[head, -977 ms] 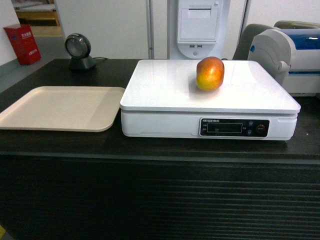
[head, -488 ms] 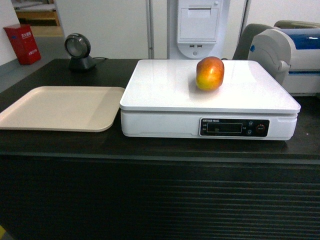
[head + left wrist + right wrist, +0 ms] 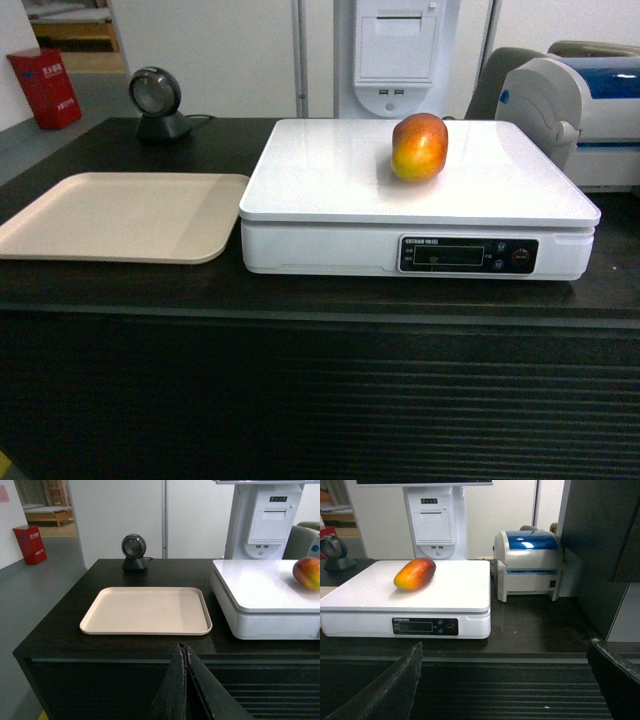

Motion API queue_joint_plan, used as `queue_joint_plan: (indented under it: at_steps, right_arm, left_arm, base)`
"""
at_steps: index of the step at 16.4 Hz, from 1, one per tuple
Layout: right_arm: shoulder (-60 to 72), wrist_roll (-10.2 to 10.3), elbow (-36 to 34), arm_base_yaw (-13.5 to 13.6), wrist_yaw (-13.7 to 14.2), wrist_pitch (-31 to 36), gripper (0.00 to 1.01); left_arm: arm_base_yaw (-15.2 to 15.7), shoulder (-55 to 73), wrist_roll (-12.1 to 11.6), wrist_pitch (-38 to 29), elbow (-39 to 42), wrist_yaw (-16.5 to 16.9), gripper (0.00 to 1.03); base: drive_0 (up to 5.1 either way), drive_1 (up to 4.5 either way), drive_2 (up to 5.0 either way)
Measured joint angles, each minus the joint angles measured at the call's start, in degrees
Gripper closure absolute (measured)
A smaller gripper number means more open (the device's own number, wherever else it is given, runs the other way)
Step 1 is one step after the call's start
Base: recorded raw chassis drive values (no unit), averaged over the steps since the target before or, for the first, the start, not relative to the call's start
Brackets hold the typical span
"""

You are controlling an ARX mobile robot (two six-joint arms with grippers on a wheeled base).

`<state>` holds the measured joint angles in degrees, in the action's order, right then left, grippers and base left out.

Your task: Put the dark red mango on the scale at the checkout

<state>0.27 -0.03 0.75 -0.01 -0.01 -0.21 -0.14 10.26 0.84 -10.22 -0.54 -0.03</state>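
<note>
Dark red mango (image 3: 420, 147) on scale (image 3: 330, 180) — right edge (left wrist view) cropped.

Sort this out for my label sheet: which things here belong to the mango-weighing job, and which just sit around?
Belongs to the job:
dark red mango
scale
checkout

Just lying about:
beige tray
round black scanner
blue-topped printer
white receipt terminal
red box

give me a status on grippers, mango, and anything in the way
Left gripper shut, empty, back from the counter. Right gripper open, empty. Mango resting on the scale, nothing touching it. Tray beside the scale, not in the way.
</note>
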Motion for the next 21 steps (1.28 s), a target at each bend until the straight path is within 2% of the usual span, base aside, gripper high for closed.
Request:
queue_joint_plan:
  at_steps: [1,2,3,11,12,19,20,21]
  right_arm:
    - [0.0,0.0,0.0,0.0,0.0,0.0,0.03]
    - [0.0,0.0,0.0,0.0,0.0,0.0,0.03]
    - [0.0,0.0,0.0,0.0,0.0,0.0,0.03]
    - [0.0,0.0,0.0,0.0,0.0,0.0,0.03]
    - [0.0,0.0,0.0,0.0,0.0,0.0,0.03]
    - [0.0,0.0,0.0,0.0,0.0,0.0,0.03]
    - [0.0,0.0,0.0,0.0,0.0,0.0,0.03]
    - [0.0,0.0,0.0,0.0,0.0,0.0,0.03]
  left_arm:
    - [0.0,-1.8,0.0,2.6,-0.1,0.0,1.01]
    - [0.0,-8.0,0.0,11.0,0.0,0.1,1.01]
    - [0.0,-9.7,0.0,9.3,-0.1,0.1,1.01]
    - [0.0,-9.7,0.0,10.4,0.0,0.0,1.01]
    - [0.0,-9.7,0.0,10.4,0.0,0.0,0.94]
    - [0.0,-9.7,0.0,10.4,0.0,0.0,0.09]
    - [0.0,-9.7,-0.1,10.4,0.0,0.0,0.03]
    - [0.0,-9.7,-0.1,10.4,0.0,0.0,0.06]
  base:
    - [0.0,0.00,0.0]
    - [0.0,0.00,0.0]
    - [0.0,0.00,0.0]
    - [0.0,0.00,0.0]
    - [0.0,0.00,0.0]
    - [0.0,0.00,0.0]
    - [0.0,0.00,0.0]
    - [0.0,0.00,0.0]
